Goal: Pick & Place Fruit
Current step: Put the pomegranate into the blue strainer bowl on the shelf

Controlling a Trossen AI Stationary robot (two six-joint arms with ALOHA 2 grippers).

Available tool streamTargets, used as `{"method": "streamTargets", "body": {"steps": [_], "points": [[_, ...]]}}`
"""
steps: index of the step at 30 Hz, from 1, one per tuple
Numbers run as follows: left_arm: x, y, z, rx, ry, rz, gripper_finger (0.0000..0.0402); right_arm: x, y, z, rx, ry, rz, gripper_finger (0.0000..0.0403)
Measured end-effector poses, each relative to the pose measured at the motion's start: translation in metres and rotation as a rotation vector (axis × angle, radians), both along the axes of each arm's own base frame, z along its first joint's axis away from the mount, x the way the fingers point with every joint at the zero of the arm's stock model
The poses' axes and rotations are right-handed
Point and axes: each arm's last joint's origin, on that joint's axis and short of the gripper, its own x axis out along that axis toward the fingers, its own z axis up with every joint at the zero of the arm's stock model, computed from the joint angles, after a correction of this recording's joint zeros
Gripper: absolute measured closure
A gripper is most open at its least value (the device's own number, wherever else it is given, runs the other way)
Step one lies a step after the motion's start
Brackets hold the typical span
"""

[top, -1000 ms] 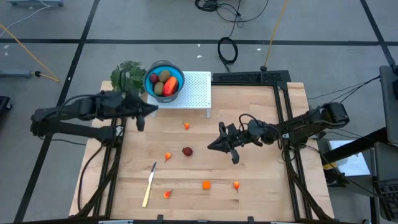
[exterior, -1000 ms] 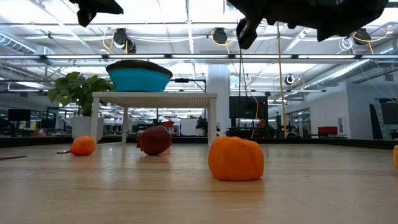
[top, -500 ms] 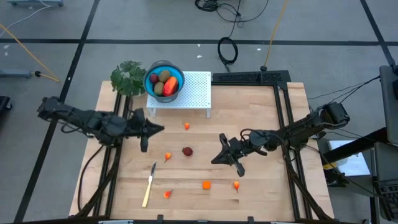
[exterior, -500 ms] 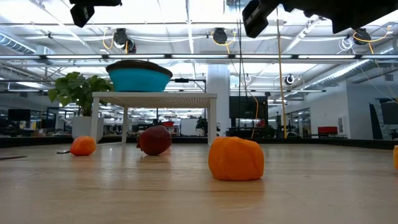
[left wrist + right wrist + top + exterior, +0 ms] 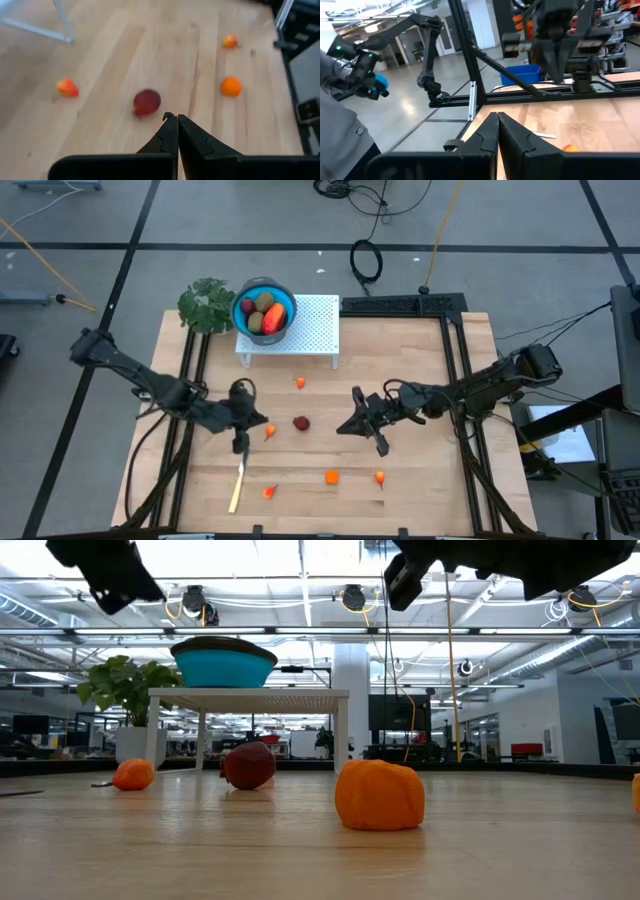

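Two arms work over the wooden counter (image 5: 400, 370), which fills the middle of the high view. Toward its upper left a white perforated stand (image 5: 305, 325) carries a blue bowl (image 5: 264, 308) already holding several fruit pieces, dark red, olive-brown and red-orange; a green plant (image 5: 205, 303) sits beside it.

Left of centre, the left tool (image 5: 243, 430) hangs just beside a tiny orange piece (image 5: 270, 431), its fingers pressed together and empty. Right of centre, the right tool (image 5: 358, 421) also has its fingers pressed together and holds nothing.

Loose fruit lies across the middle and lower counter: a dark red round piece (image 5: 301, 422) at centre, an orange one (image 5: 300, 383) above it, and three more orange pieces (image 5: 331, 477) along the lower edge. A yellow-handled knife (image 5: 239, 477) lies at lower left.

By my judgement the step is an approach for another pick: the left tool must spread, settle over the dark red round piece, then close.
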Motion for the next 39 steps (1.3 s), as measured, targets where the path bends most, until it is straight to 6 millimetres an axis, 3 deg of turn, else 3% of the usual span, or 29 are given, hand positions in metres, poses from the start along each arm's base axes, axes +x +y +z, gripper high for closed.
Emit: {"method": "streamTargets", "body": {"steps": [5, 11, 18, 29, 39], "points": [[0.01, 0.004, -0.01, -0.004, 0.072, -0.025, 0.0397, 0.001, -0.006, 0.0, 0.002, 0.001, -0.021, 0.0402], [0.026, 0.004, -0.021, 0.123, 0.136, -0.151, 0.0398, 0.002, -0.01, -0.001, -0.002, 0.013, -0.031, 0.0402], [0.058, -0.003, -0.016, 0.184, 0.177, -0.21, 0.0399, -0.007, -0.009, -0.007, -0.029, 0.029, 0.025, 0.0402], [0.119, -0.008, -0.012, 0.196, 0.217, -0.172, 0.04, -0.074, -0.021, -0.016, -0.025, -0.022, 0.024, 0.0402], [0.147, -0.008, -0.022, 0.147, 0.292, -0.124, 0.0396, -0.128, -0.03, -0.038, 0.066, -0.016, 0.074, 0.0402]]}}
